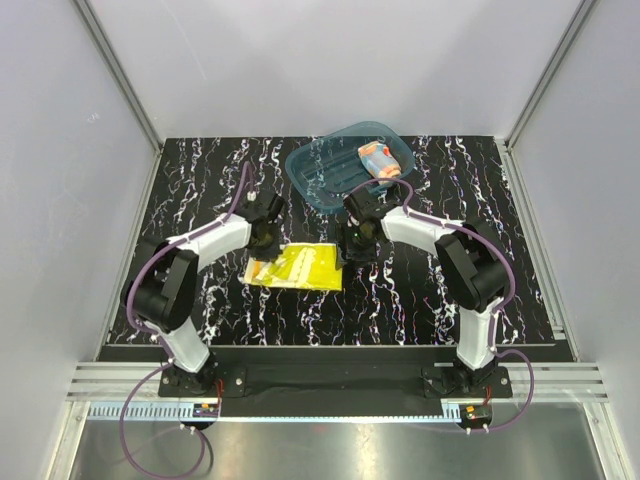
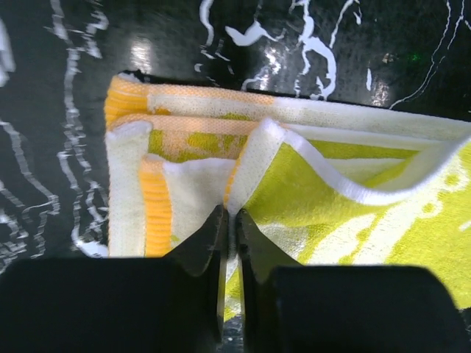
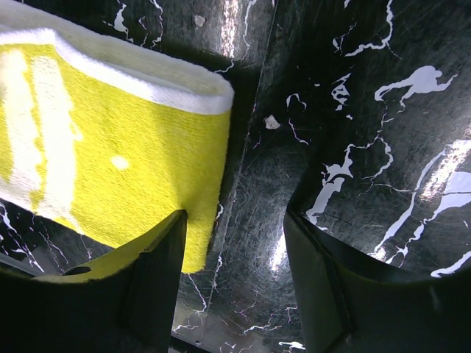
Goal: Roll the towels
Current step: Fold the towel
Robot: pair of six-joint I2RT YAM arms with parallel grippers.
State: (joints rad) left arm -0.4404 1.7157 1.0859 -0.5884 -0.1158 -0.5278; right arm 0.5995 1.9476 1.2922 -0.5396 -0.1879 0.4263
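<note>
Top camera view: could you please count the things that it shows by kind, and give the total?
Tubs: 1, the teal tub
Towels: 2, the yellow towel on the table and the blue-orange towel in the tub
Grippers: 2, the left gripper and the right gripper
Total: 5

In the top view the bench (image 1: 200, 190) is open along its lower strip and at the far left and right. The teal tub (image 1: 320, 175), holding a rolled towel (image 1: 380, 160), blocks the upper centre just behind the right hand (image 1: 358, 247). The yellow towel (image 1: 305, 265) fills the gap between that hand and the left hand (image 1: 264, 243). White walls (image 1: 60, 150) close off three sides.
</note>
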